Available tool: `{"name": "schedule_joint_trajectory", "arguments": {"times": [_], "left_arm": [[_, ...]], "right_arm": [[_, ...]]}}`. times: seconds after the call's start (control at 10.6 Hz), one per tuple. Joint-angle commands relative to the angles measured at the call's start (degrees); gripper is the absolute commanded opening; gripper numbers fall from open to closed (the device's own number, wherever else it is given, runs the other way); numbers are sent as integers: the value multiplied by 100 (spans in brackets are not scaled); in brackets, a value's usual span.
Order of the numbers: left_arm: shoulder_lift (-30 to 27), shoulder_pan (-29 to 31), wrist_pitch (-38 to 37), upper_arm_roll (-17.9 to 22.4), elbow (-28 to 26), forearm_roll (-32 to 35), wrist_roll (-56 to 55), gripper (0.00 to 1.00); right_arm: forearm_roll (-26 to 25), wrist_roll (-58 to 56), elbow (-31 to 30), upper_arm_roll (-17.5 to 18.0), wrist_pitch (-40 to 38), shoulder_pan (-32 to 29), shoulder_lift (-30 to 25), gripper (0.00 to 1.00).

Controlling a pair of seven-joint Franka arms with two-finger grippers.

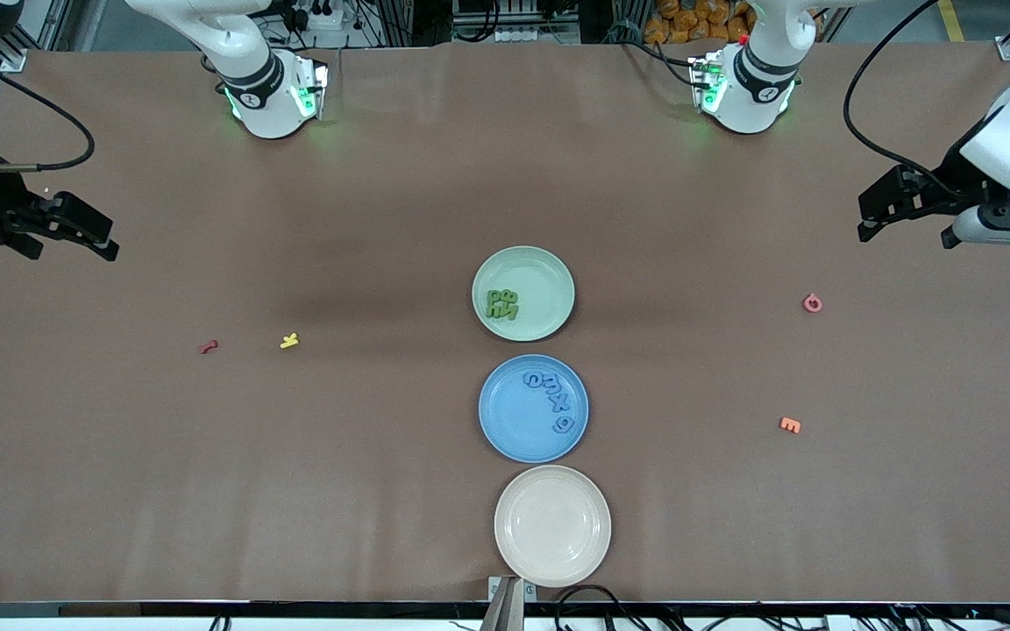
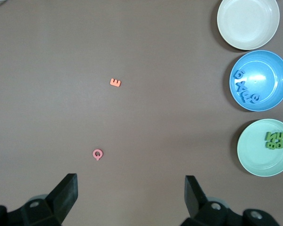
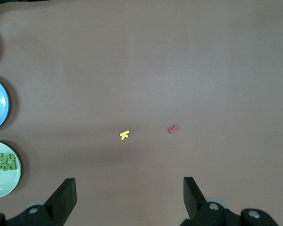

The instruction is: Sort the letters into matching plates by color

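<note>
Four green letters [image 1: 501, 303] clustered in the mint green plate [image 1: 549, 272]; four blue letters [image 1: 549, 396] in the blue plate [image 1: 509, 429], just nearer the front camera. Left gripper [image 1: 904, 219] and right gripper [image 1: 75, 232] waiting at their own table ends, jaws spread wide, holding nothing.

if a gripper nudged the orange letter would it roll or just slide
The orange letter would probably slide: it lies flat on the table, and its blocky E shape shows no round edge to roll on. It looks small and chunky, so likely light and stiff. Being low, it seems unlikely to tip.
</note>
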Motion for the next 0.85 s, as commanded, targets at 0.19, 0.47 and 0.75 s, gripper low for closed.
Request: {"name": "schedule_joint_trajectory", "arguments": {"times": [0.19, 0.47, 0.75], "left_arm": [[4, 15, -124, -16, 101, 130, 114, 100], [4, 24, -124, -7, 84, 130, 123, 100], [4, 32, -124, -7, 92, 121, 123, 100]], "right_arm": [[77, -89, -92, -196, -207, 22, -11, 100], [77, -492, -136, -223, -224, 31, -11, 100], [77, -493, -285, -214, -251, 75, -29, 100]]}}
